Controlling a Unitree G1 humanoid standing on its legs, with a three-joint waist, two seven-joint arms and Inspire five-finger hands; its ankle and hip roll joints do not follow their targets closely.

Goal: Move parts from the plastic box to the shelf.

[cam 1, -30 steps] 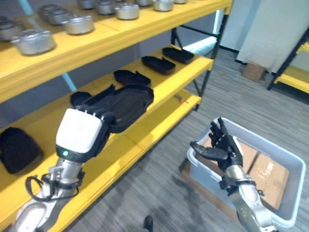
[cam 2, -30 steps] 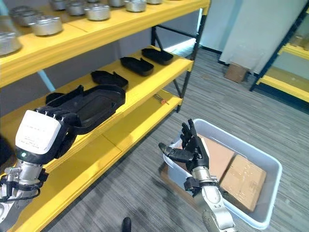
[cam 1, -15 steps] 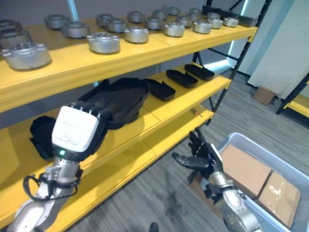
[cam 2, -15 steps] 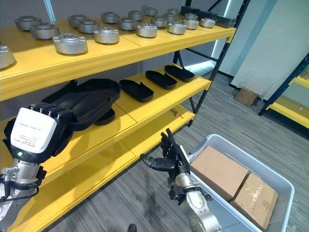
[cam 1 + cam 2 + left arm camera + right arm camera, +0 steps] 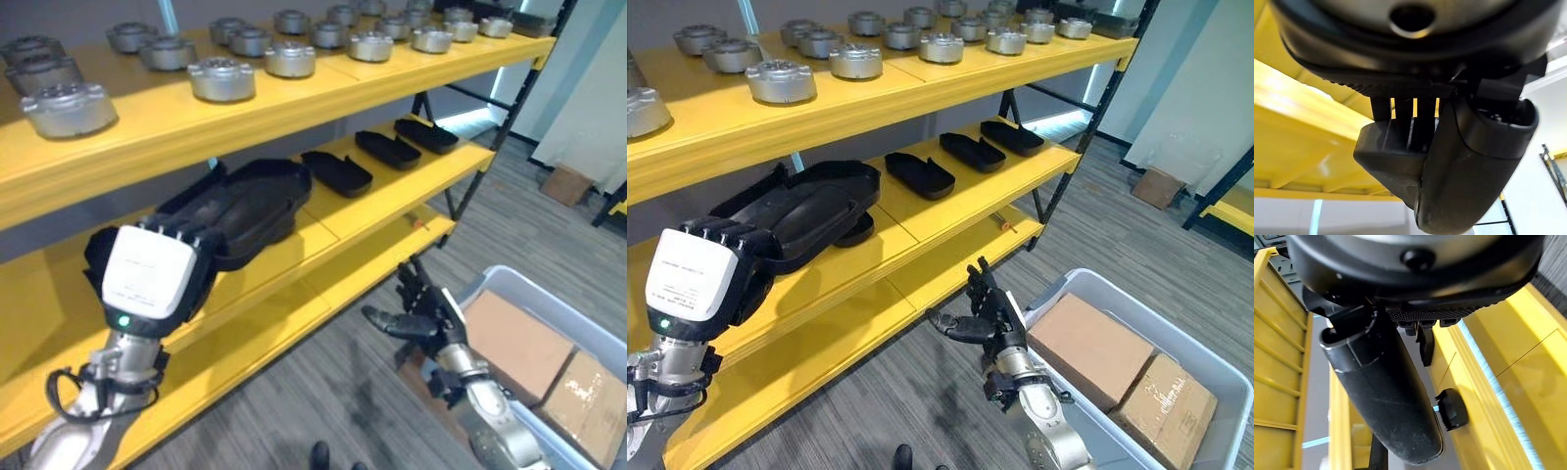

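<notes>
A large black tray-shaped part [image 5: 250,201] is held over the middle level of the yellow shelf [image 5: 382,196]. My left hand [image 5: 147,279], with its white back cover, is shut on the part's near edge. In the left wrist view the fingers [image 5: 1400,122] and thumb [image 5: 1474,161] curl round the dark part. My right hand [image 5: 985,318] hangs open over the floor, just left of the grey plastic box [image 5: 1073,275]. Its thumb [image 5: 1381,396] is straight and holds nothing. Two cardboard boxes [image 5: 1092,348] lie in the plastic box.
Three smaller black parts [image 5: 336,171] lie further along the middle shelf level. Several round metal parts [image 5: 220,78] stand on the top level. A small red-handled tool [image 5: 416,223] lies on the lowest level. Grey carpet runs between shelf and box.
The camera has swung towards the shelf. My left hand has kept hold of the black part over the middle level. My right hand, earlier at the box's rim, now hangs beside the box.
</notes>
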